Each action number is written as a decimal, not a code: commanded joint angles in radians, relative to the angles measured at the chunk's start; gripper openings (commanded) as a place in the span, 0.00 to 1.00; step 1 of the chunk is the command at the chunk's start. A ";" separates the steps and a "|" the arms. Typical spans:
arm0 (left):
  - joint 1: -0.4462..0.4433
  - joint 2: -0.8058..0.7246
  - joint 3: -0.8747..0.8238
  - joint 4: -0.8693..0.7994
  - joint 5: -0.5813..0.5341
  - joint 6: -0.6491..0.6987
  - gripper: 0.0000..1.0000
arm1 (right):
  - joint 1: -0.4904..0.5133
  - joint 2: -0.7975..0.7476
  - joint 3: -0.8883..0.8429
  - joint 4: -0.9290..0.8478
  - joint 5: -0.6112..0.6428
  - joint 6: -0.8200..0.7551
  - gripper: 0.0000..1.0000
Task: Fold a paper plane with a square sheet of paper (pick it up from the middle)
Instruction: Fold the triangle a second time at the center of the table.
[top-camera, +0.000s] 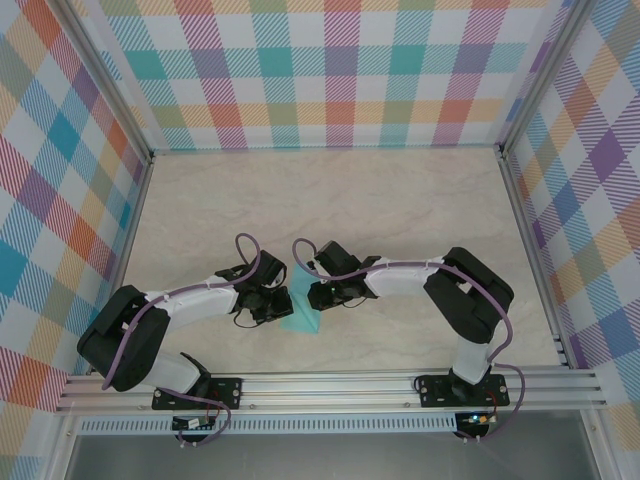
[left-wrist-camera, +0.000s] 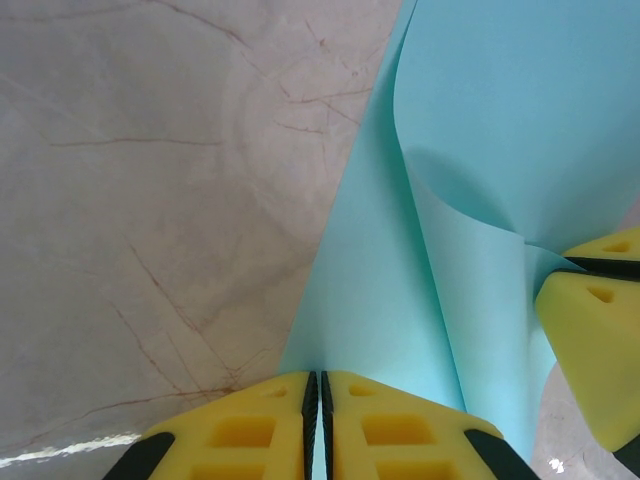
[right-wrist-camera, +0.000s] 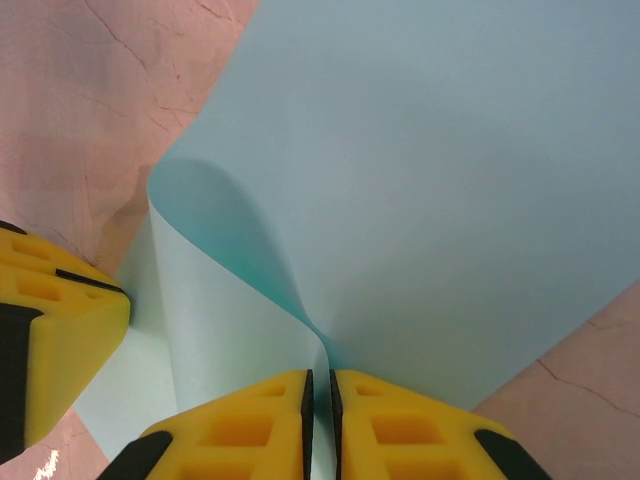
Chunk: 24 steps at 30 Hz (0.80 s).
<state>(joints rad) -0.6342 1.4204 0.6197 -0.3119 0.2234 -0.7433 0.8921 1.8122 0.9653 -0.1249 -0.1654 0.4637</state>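
**Overhead view.** The left gripper (top-camera: 274, 300) and the right gripper (top-camera: 313, 293) meet nose to nose near the front middle of the table (top-camera: 400, 200), a pale surface with a stone pattern. The turquoise sheet of paper (top-camera: 300, 321) lies between them and just towards the rail (top-camera: 330, 385) at the near edge. Both wrists cover most of it, so only a small wedge shows. Purple cables (top-camera: 245, 245) arch over each wrist. Checked walls (top-camera: 300, 70) close the table on three sides.

**Left wrist view.** The left fingers (left-wrist-camera: 240, 430), yellow with black edges, are pressed together on the near edge of the sheet of paper. To the right of the pinch the paper rises and curls, one flap bending over the other. Veined tabletop lies bare to the left. The right gripper enters at the right edge, touching the paper and hiding its corner there.

**Right wrist view.** The right fingers (right-wrist-camera: 400, 430) are likewise clamped on the paper's edge, where a curved fold starts. The left gripper stands at the lower left, covering part of the sheet.
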 joint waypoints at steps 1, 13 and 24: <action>-0.005 0.015 0.008 -0.031 -0.026 0.009 0.13 | 0.008 0.001 -0.002 -0.044 0.029 0.009 0.15; -0.005 -0.011 0.001 -0.028 -0.024 0.009 0.13 | 0.010 0.035 0.005 -0.056 0.019 0.011 0.15; -0.005 -0.078 0.008 -0.073 -0.056 0.005 0.21 | 0.016 0.082 0.003 -0.030 0.016 0.034 0.15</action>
<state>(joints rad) -0.6342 1.3674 0.6197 -0.3485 0.1837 -0.7433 0.8970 1.8282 0.9752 -0.1242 -0.1688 0.4870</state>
